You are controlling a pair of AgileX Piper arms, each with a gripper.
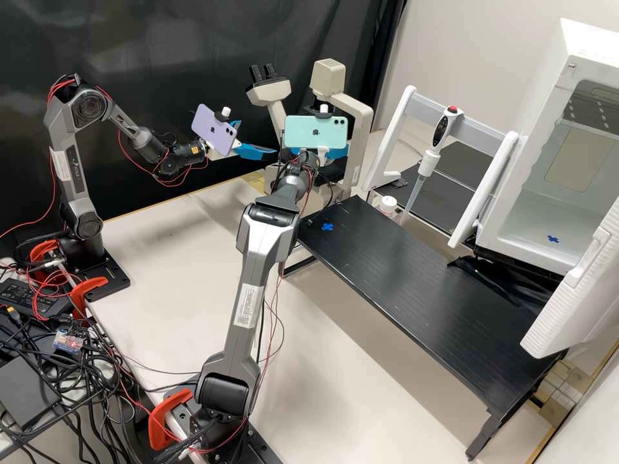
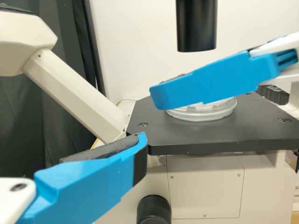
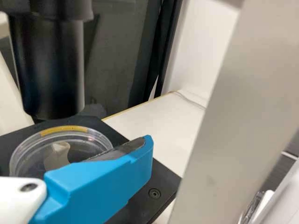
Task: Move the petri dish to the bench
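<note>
The petri dish (image 2: pixel 201 112) lies on the stage (image 2: pixel 254 136) of the microscope (image 1: pixel 361 129). In the high view, the curtain (image 1: pixel 161 58) hangs behind the microscope and to its left. The low table (image 1: pixel 412 283) stretches from before it towards the right. The jar (image 1: pixel 387 205) and pipette (image 1: pixel 425 164) stand to its right, the cabinet (image 1: pixel 596 45) farther right.

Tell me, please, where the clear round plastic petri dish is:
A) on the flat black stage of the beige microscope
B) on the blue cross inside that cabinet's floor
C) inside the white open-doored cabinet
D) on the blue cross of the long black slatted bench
A: the petri dish sits on the flat black stage, with the microscope's black tube hanging over that stage.
</note>
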